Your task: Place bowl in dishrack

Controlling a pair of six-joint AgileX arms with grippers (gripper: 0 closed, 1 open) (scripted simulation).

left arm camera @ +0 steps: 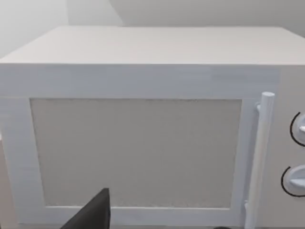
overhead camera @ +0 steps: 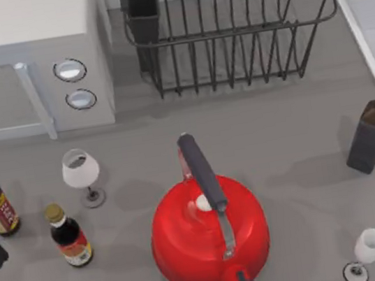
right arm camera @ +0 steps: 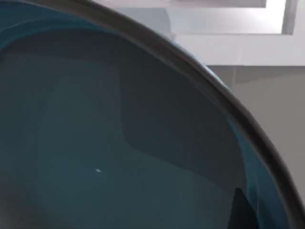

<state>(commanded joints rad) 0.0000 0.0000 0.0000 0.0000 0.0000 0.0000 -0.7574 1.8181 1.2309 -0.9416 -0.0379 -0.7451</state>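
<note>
The bowl [right arm camera: 119, 143] sits right against the right wrist camera, blue inside; whether the right gripper holds it, I cannot tell.

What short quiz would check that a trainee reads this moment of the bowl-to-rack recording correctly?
1. True or false: the red kettle sits inside the dishrack.
2. The right wrist view looks closely at: A) the blue inside of the bowl; B) a bottle label; C) a glass stem.
3. How many wine glasses stand on the table in the top view?
Key: 1 false; 2 A; 3 two.
</note>
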